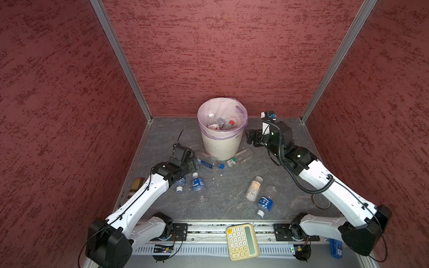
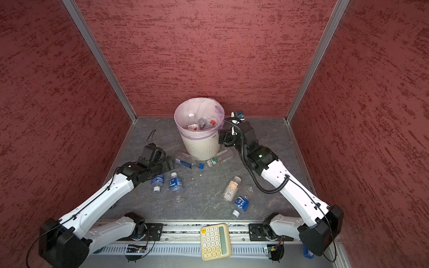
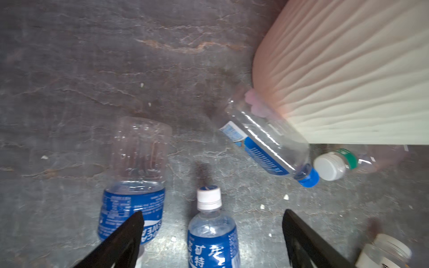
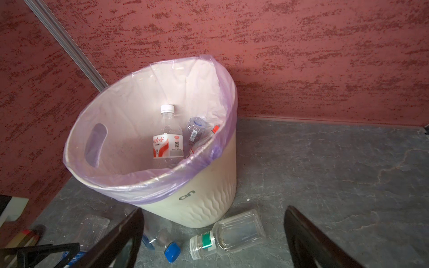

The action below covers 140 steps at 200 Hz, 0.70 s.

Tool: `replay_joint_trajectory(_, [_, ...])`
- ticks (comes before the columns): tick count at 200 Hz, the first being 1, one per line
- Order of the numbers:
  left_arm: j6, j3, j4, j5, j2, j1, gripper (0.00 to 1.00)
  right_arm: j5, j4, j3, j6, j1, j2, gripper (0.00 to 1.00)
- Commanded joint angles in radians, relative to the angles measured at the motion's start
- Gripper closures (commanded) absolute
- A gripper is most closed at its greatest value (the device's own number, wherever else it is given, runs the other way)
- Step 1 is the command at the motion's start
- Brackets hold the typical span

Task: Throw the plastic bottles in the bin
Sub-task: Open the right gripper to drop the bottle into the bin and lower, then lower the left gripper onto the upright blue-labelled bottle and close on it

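The bin stands at the far middle of the grey table, close to the back wall, with its lilac liner folded over the rim. Some of the plastic bottles already lie inside it, among them a red-labelled bottle with a white cap and a red-capped bottle. The others lie on the table. A blue-capped bottle and a green-banded bottle rest at the bin's near foot, their caps almost meeting. A pair of blue-labelled bottles lies at the near left, and a white bottle and another blue-labelled bottle lie at the near right. The left gripper hangs low just left of the blue-capped bottle, its jaws spread wide and holding nothing. The right gripper is raised beside the bin's right side, pointing toward it, its jaws likewise wide apart and empty.
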Motion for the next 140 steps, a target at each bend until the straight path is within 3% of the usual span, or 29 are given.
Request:
replay_joint_trajectory(1, [0.004,0.003,-0.046,-0.051,0.023,0.027,0.06,-0.014,0.013,-0.049,0.044,-0.003,-0.026,0.07])
replay_joint_trajectory(83, [0.072,-0.018,0.027,0.006,0.168,0.135,0.06,-0.056,0.026,-0.172,0.105,-0.004,-0.075,0.08])
replay_joint_trajectory(140, [0.081,-0.054,0.088,0.038,0.226,0.172,0.06,-0.071,0.041,-0.2,0.131,-0.002,-0.074,0.14])
